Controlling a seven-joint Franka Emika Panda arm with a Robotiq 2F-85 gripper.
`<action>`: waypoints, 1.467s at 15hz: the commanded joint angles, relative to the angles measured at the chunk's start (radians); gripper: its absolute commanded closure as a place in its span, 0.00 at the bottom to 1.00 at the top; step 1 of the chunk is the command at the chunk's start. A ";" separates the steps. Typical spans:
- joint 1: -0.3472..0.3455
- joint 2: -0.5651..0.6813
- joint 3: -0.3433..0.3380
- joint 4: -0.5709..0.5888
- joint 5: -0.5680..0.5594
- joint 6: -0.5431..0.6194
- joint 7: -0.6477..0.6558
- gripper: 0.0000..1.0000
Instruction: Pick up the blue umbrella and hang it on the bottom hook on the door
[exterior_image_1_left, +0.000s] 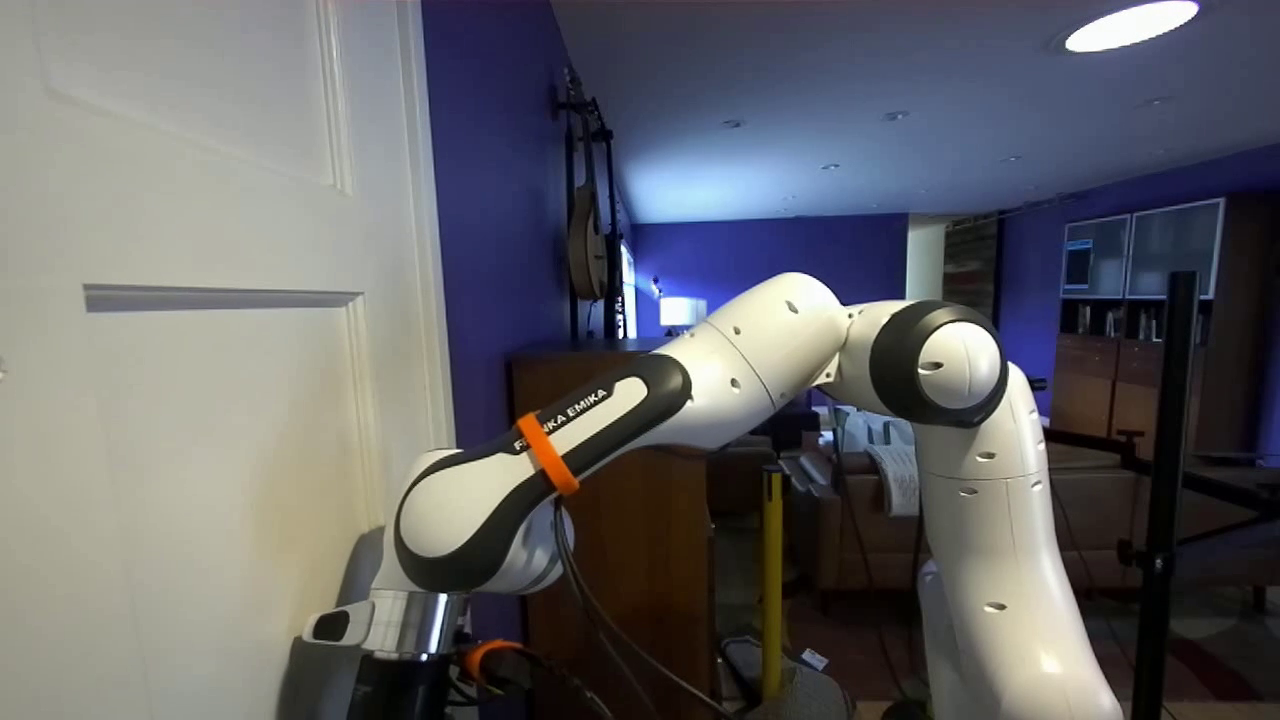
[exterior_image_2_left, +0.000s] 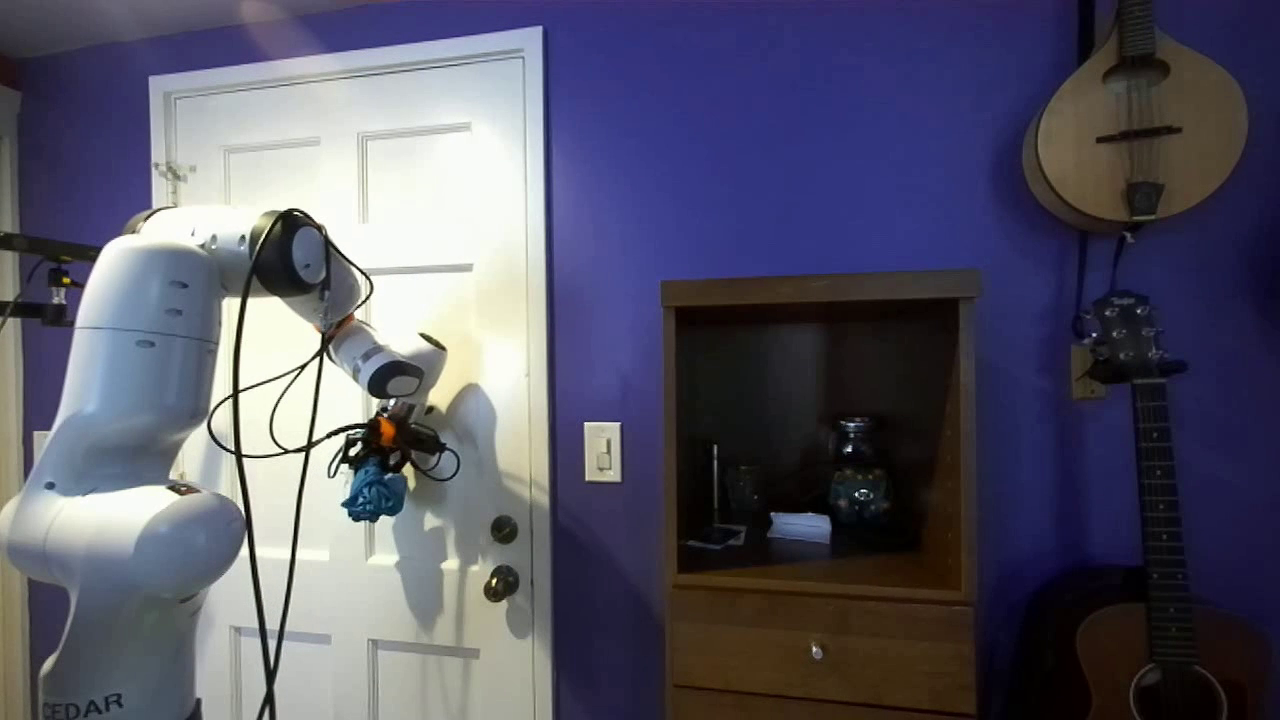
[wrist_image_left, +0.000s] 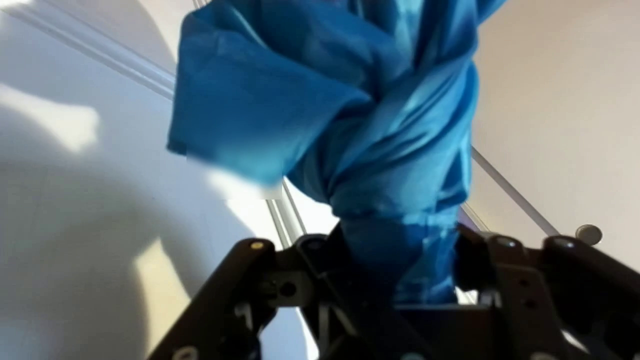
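Close beside the white panel door (exterior_image_1_left: 220, 420), in an exterior view, the Panda arm (exterior_image_1_left: 745, 355) reads "F…NKA EMIKA" around an orange strap (exterior_image_1_left: 547, 455). In an exterior view, the end effector (exterior_image_2_left: 380, 462) grips the blue umbrella (exterior_image_2_left: 374, 495) before the door, above and left of the doorknob (exterior_image_2_left: 501, 583); the arm's base (exterior_image_2_left: 120, 650) reads "CEDAR". Purple wall (exterior_image_2_left: 605, 330) separates the doorframe (exterior_image_2_left: 538, 300) from a wooden cabinet (exterior_image_2_left: 760, 640) holding a jar (exterior_image_2_left: 858, 490) and white paper (exterior_image_2_left: 800, 527). In the wrist view, the fingers (wrist_image_left: 472, 260) press the umbrella from both sides.
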 joint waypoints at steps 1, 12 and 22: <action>0.003 0.025 0.006 0.025 0.009 0.051 0.026 0.91; 0.007 0.077 0.012 0.045 -0.069 0.110 0.148 0.91; 0.002 0.106 0.014 0.075 -0.292 -0.082 0.334 0.91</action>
